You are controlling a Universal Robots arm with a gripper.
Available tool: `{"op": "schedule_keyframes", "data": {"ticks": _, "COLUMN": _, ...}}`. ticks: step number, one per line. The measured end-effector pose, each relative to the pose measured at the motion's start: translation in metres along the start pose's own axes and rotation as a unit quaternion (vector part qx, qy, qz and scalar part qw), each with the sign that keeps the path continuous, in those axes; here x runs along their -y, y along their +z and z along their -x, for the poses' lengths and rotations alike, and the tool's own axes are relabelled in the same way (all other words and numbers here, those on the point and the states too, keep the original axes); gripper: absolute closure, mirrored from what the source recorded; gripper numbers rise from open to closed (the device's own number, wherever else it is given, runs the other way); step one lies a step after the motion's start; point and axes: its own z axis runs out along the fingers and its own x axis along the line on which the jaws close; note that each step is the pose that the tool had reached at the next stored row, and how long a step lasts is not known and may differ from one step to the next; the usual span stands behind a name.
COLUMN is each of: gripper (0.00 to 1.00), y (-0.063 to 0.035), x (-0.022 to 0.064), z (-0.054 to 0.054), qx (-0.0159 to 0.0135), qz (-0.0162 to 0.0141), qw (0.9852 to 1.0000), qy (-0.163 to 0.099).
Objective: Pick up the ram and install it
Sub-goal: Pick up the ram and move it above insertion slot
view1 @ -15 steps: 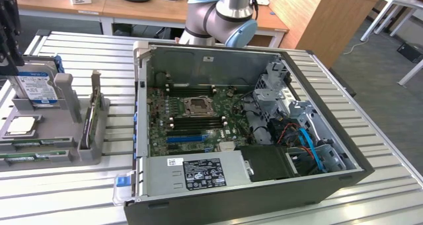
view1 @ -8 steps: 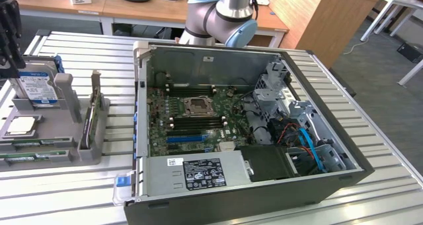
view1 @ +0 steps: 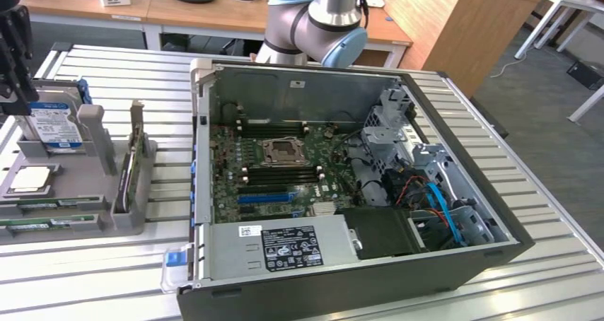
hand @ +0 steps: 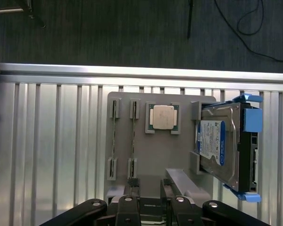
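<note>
Gripper (hand: pixel 151 197) above grey parts holder (hand: pixel 156 157); jaws apart, nothing held.
Ram (hand: pixel 114 140): two thin sticks on edge in the holder's slots, side by side, beside processor chip (hand: pixel 162 117); probably green, seen edge-on. Open computer case (view1: pixel 312 300) nearby.

Ribbed silver metal tabletop (hand: pixel 47 141); matt grey plastic tray (hand: pixel 155 155); thin matt green circuit-board ram (view1: pixel 56 224); shiny metal hard drive (hand: pixel 228 160).
</note>
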Motion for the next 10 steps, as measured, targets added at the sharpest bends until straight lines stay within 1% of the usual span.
{"op": "schedule_keyframes", "data": {"ticks": 10, "gripper": 0.69, "y": 0.0018, "x": 0.0001, "z": 0.0, "qx": 0.0001, "qz": 0.0, "qw": 1.0, "qy": 0.0}}
